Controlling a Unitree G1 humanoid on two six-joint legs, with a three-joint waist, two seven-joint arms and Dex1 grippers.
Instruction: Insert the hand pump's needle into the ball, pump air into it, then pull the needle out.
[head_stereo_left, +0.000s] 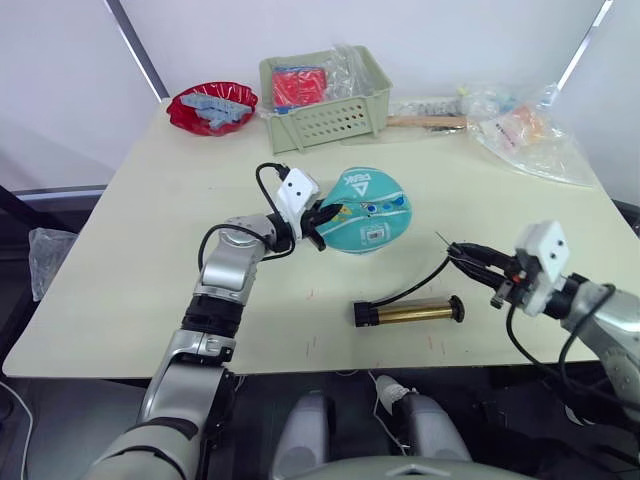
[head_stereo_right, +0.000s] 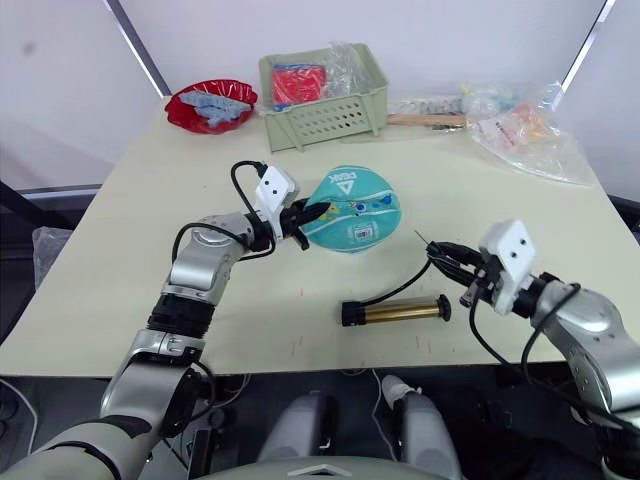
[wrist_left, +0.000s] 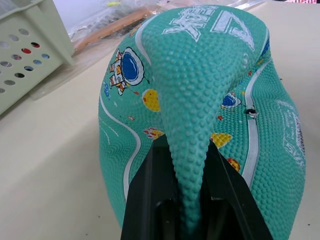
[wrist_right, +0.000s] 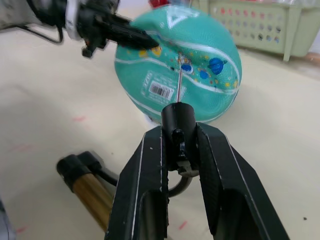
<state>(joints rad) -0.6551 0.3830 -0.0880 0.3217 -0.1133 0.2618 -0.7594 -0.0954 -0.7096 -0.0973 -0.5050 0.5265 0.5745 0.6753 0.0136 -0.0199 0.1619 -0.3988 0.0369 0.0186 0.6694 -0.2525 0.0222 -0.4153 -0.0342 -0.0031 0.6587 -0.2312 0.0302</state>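
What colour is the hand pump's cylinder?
Brass-gold, with black ends; the hand pump lies on the table, clearest in the left eye view.

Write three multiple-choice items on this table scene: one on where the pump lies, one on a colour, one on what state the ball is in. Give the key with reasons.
1. Where does the hand pump lie?
A. in the green basket
B. flat on the table, nearer the robot than the ball
C. on top of the ball

2. What colour is the bowl at the table's far left?
A. red
B. yellow
C. black

3. What is the state of the ball?
A. fully round, untouched
B. slack, a fold pinched by the left hand
C. needle already in it

Key: 1 B, the brass cylinder lies on the table in front of the ball. 2 A, its rim is red. 3 B, the left hand grips a ridge of skin, while the needle, held by the right hand, is in the air beside it.
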